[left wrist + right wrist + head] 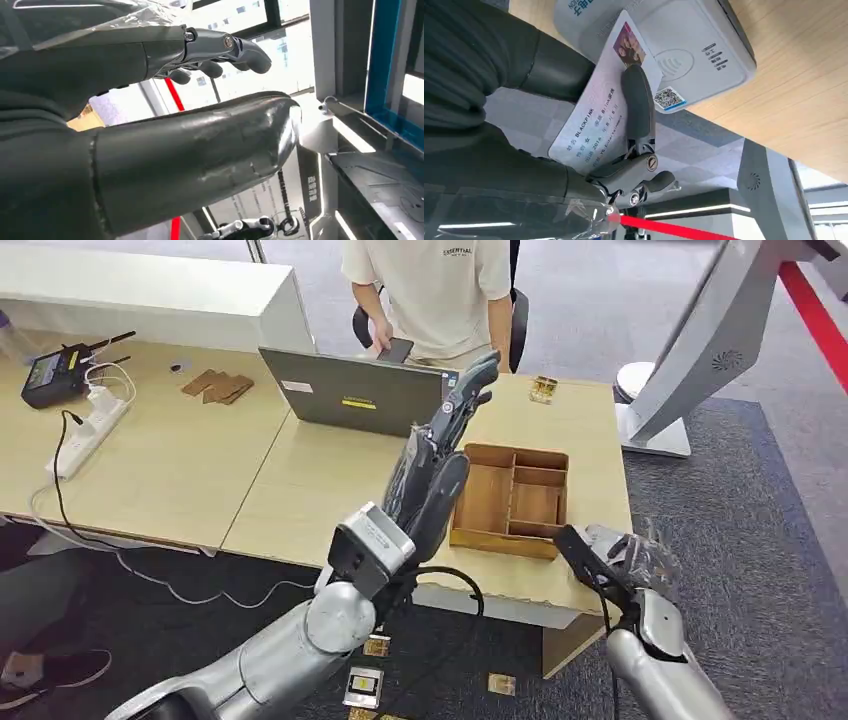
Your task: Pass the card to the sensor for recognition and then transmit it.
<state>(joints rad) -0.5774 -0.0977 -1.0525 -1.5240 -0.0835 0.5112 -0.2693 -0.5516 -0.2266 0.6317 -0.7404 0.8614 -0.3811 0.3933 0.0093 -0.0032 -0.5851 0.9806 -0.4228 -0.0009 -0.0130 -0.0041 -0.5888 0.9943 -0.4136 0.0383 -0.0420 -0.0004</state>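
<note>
Card pinched in right hand between thumb and one dark finger, printed face with text and small photo showing. Far edge of card overlapping white sensor — touching or just above it, not resolvable from the right wrist view. Sensor lying on light wooden table, contactless symbol and QR sticker visible on its top.

From the head view: right hand low at 5 o'clock, at near edge of table; card and sensor hidden there behind the hand. Left hand raised at centre, fingers extended and spread, holding nothing; same hand seen with thumb and fingers apart. Wooden compartment tray just at 3 o'clock of left hand. Grey laptop at 12 o'clock, lid turned toward the robot. Person in pale shirt seated behind laptop — phone in hand. White power strip and black radio unit at 10 o'clock.
</note>
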